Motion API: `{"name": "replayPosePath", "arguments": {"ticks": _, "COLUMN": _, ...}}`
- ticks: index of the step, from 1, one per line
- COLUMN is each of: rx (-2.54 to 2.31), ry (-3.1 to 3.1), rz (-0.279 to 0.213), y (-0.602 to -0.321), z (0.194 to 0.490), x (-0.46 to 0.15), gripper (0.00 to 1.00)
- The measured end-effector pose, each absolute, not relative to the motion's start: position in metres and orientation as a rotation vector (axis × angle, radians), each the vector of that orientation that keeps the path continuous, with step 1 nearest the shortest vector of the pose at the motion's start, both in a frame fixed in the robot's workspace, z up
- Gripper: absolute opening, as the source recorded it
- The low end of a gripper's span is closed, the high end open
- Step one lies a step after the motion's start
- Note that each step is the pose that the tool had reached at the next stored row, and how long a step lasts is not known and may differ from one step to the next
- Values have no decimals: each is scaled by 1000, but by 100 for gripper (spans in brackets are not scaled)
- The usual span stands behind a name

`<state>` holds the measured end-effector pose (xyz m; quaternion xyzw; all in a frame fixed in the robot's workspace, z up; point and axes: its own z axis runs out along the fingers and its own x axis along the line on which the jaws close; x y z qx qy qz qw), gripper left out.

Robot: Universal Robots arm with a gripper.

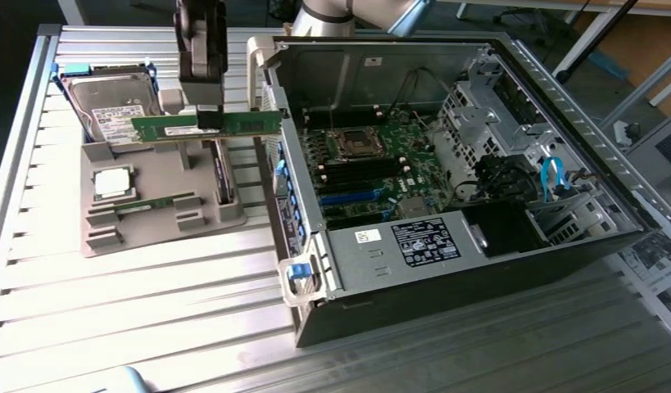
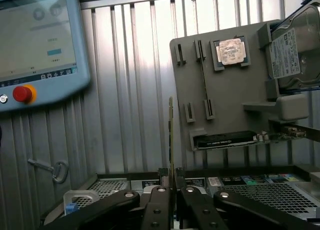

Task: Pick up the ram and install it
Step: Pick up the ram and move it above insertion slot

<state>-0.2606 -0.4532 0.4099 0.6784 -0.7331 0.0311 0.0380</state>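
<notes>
Claw (image 1: 210, 117) clamped on ram (image 1: 165, 127) at mid-length — balanced, level, clear above tray (image 1: 106, 233), beside open case (image 1: 346, 270); long edge down, probably for slot alignment.

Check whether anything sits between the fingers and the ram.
Nothing. In the wrist view the fingers close straight onto the ram, seen edge-on, with no gap or object between.

green ram (image 1: 247, 123), grey tray (image 1: 149, 231), silver ribbed table (image 1: 149, 295).
</notes>
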Motion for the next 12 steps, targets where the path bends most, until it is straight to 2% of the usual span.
{"name": "replayPosePath", "arguments": {"ticks": 12, "rx": 2080, "ry": -2248, "rz": 98, "y": -453, "z": 410, "x": -249, "gripper": 14}}
